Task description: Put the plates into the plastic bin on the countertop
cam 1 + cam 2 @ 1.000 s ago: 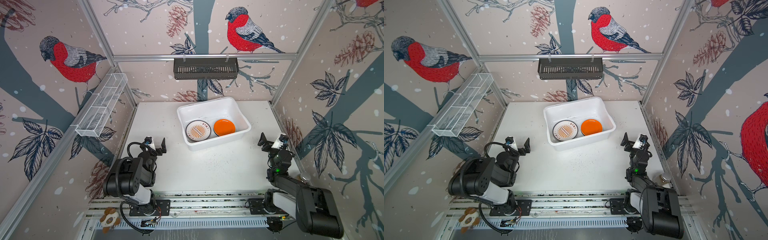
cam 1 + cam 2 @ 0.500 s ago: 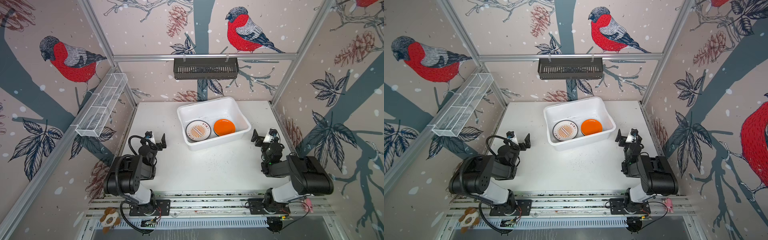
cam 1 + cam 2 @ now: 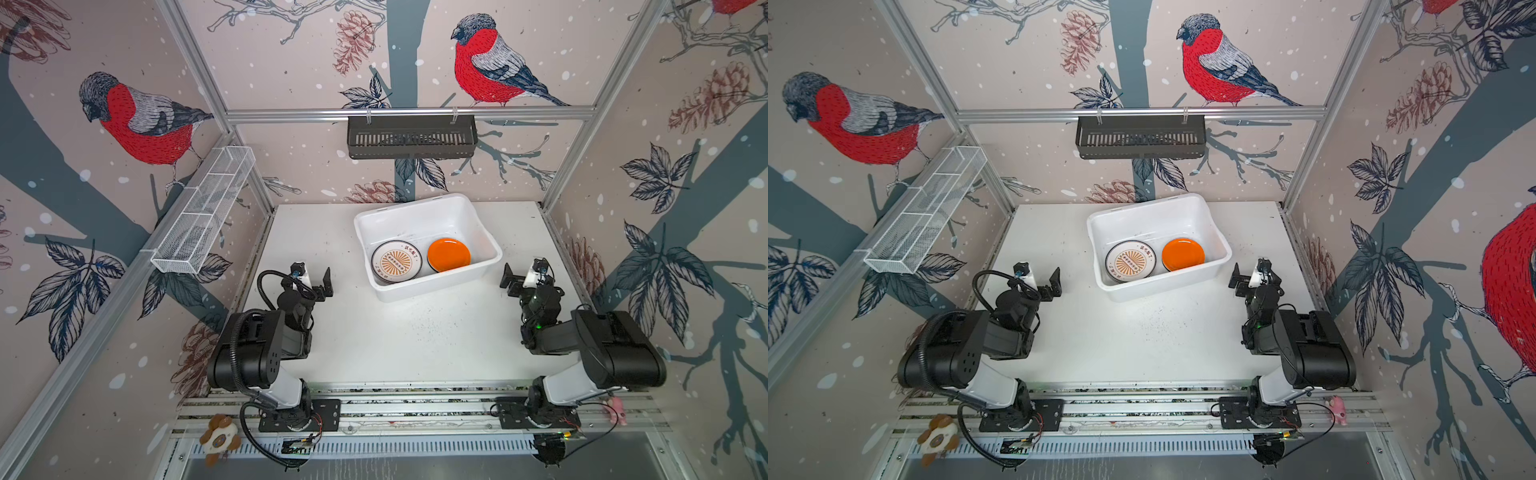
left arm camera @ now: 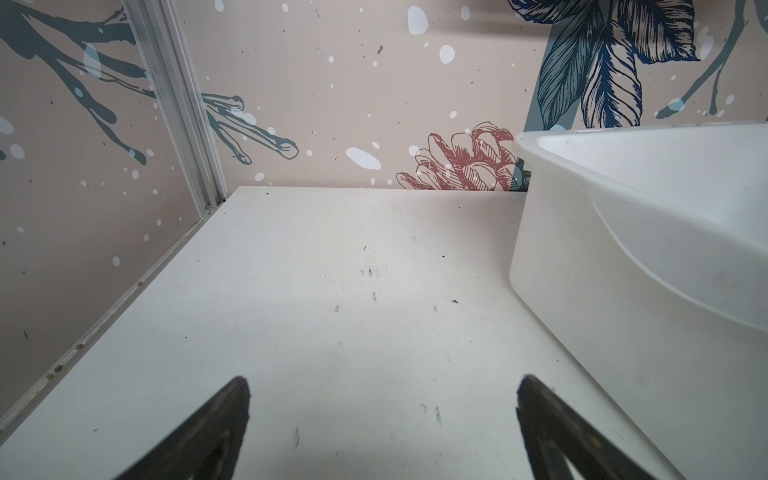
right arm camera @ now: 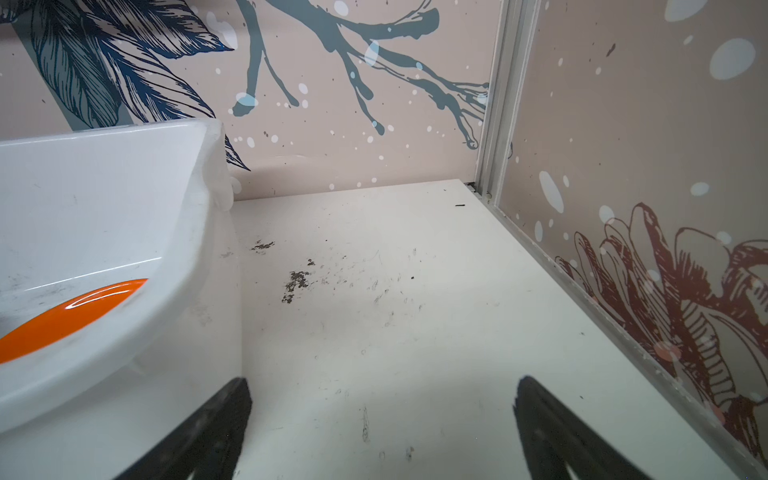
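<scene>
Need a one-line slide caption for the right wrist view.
Open right gripper hovers over the speckled countertop beside the white bin, an orange plate inside.

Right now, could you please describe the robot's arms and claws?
Black housings on white lower links; left claw and right claw have dark tapered fingers. A corrugated black cable loops along the left arm; a green light glows on the right arm.

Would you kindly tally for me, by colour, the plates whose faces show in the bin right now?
sunburst plate, white with black rim: 1
orange plate: 1
Total: 2 plates showing in the bin; any stacked beneath them cannot be counted.
</scene>
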